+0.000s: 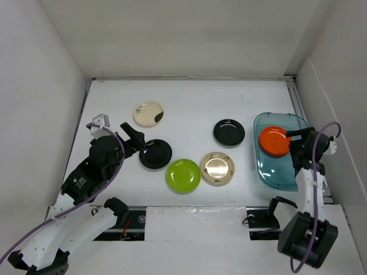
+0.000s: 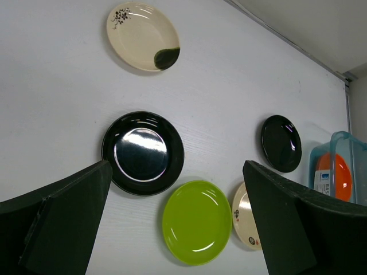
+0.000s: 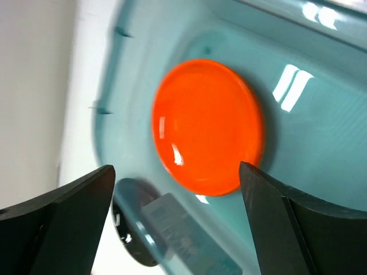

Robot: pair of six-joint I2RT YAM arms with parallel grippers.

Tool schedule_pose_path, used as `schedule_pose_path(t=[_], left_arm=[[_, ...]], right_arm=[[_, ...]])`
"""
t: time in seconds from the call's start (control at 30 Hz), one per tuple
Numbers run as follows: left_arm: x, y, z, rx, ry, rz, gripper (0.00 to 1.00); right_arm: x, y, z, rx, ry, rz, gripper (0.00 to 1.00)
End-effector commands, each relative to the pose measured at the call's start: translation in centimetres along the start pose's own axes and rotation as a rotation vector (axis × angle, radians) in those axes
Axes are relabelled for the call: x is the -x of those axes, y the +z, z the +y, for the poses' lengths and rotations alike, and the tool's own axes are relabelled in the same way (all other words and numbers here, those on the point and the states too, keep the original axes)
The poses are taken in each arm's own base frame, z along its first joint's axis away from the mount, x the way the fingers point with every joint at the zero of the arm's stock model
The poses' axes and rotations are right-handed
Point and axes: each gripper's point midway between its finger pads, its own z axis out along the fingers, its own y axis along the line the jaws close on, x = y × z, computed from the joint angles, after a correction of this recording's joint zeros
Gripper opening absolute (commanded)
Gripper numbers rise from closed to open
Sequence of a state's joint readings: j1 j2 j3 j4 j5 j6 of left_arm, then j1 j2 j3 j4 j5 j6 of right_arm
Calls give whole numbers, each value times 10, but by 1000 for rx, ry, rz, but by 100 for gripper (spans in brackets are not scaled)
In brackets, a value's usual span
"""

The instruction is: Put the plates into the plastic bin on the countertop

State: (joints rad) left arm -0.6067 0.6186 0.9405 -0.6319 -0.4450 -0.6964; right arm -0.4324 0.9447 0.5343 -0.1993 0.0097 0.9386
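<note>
We saw white links and black joint housings on the left arm [image 1: 69, 229] and right arm [image 1: 309, 195], each trailing a purple cable [image 1: 121, 154]. The left arm's black housing [image 1: 102, 156] bore white lettering [image 1: 77, 183]; the left hand [image 1: 132, 133] had matte black wedge fingers [image 2: 63, 223].

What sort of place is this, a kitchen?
Probably a lab test cell, not a kitchen: white walls box in a white countertop, two robot arms bolted at its edge, plates lie scattered.

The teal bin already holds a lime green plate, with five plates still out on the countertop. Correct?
No: the teal bin holds an orange plate, as the top external view shows. The five on the countertop are right.
</note>
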Motion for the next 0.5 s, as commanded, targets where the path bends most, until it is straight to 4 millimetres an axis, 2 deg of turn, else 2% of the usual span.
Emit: schedule_pose_path(t=[0.0, 0.03, 0.07, 0.1, 0.17, 0.23, 0.27, 0.3, 0.37, 0.4, 0.43, 0.47], left_arm=[[4, 3, -3, -10, -1, -17, 100], [4, 3, -3, -10, -1, -17, 100], [4, 3, -3, -10, -1, -17, 100], [4, 3, -3, -10, -1, -17, 100], [4, 5, -1, 9, -6, -24, 100], [2, 8, 5, 46, -14, -17, 100], [4, 9, 5, 56, -17, -19, 100], [4, 9, 5, 56, -17, -19, 100], [0, 14, 8, 83, -12, -7, 100], [0, 14, 8, 83, -12, -7, 100], [-2, 16, 8, 90, -7, 0, 100], [1, 15, 9, 96, -6, -6, 100]], right_arm=[[35, -33, 36, 114, 14, -126, 96], [41, -49, 44, 154, 15, -154, 96], [41, -49, 44, 155, 15, -155, 96], [47, -66, 58, 223, 14, -182, 96], [37, -89, 92, 415, -31, -138, 99], [26, -105, 114, 536, -65, -91, 99], [0, -114, 133, 635, -111, 12, 99], [-6, -124, 152, 700, -132, 32, 99], [-26, -116, 175, 697, -195, 50, 99], [-55, -144, 208, 786, -258, 121, 99], [-83, -129, 217, 752, -314, 179, 99], [-104, -131, 229, 769, -387, 203, 99]])
